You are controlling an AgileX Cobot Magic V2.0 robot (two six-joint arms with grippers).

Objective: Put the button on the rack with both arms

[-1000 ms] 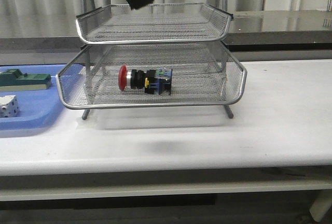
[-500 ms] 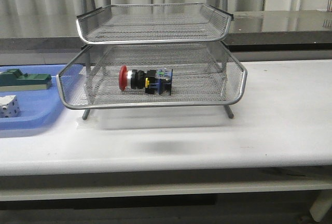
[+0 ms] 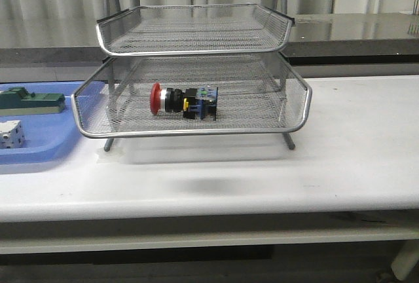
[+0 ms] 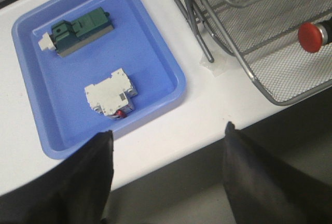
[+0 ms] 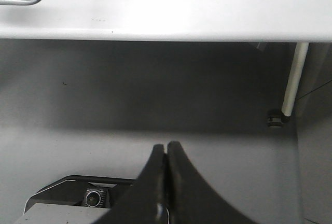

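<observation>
White worktop point(image 3: 340, 165) is seen running the full width of the front view, with pale corrugated wall panels and a dark ledge behind it. The rack point(image 3: 196, 73), a silver wire mesh stand with stacked trays, is set on the worktop towards its back edge, left of centre. The button point(image 3: 183, 100) is laid on its side in the lower of the two trays seen, its red head pointed towards the worktop's left end and its blue-black block towards the right. Nothing is seen in the tray above it. A shallow blue tray point(image 3: 39, 155) is placed at the worktop's left end, just beside the rack, and a green block point(image 3: 31, 101) and a white part point(image 3: 12, 133) are held in it, apart from each other.

No arm is shown in the front view. In the left wrist view, the left claw point(image 4: 168, 154) is seen above the worktop's front edge, spread wide and gripping nothing. In the right wrist view, the right claw point(image 5: 166, 154) is seen below the worktop's front edge over grey floor, its fingers pressed together with nothing between them.
</observation>
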